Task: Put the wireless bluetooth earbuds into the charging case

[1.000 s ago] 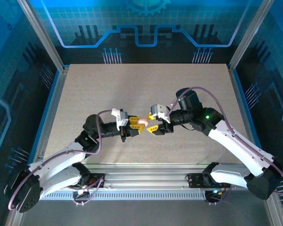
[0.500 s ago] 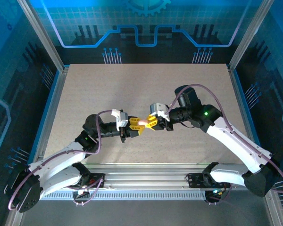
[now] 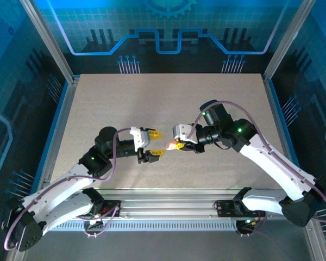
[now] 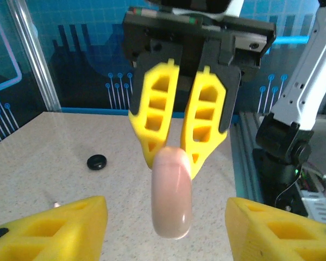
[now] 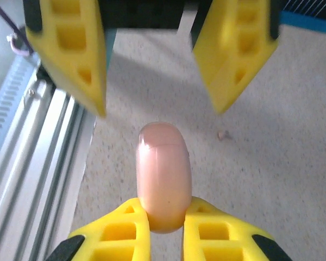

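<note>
Smooth, glossy pink plastic case [image 5: 164,179]; matt yellow plastic on the left claw [image 3: 161,142] and right claw [image 5: 165,211]; speckled, grainy matt table [image 5: 293,136], ribbed metal rail [image 5: 38,163] at its near edge.

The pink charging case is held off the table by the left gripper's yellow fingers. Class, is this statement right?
No: the right gripper, not the left, holds the pink charging case off the table with its yellow fingers. The right wrist view shows this, with the left gripper open beyond.

Pink case [image 3: 168,145] just ahead of left hand [image 3: 158,142]; open tabletop [image 3: 152,98] around.
</note>
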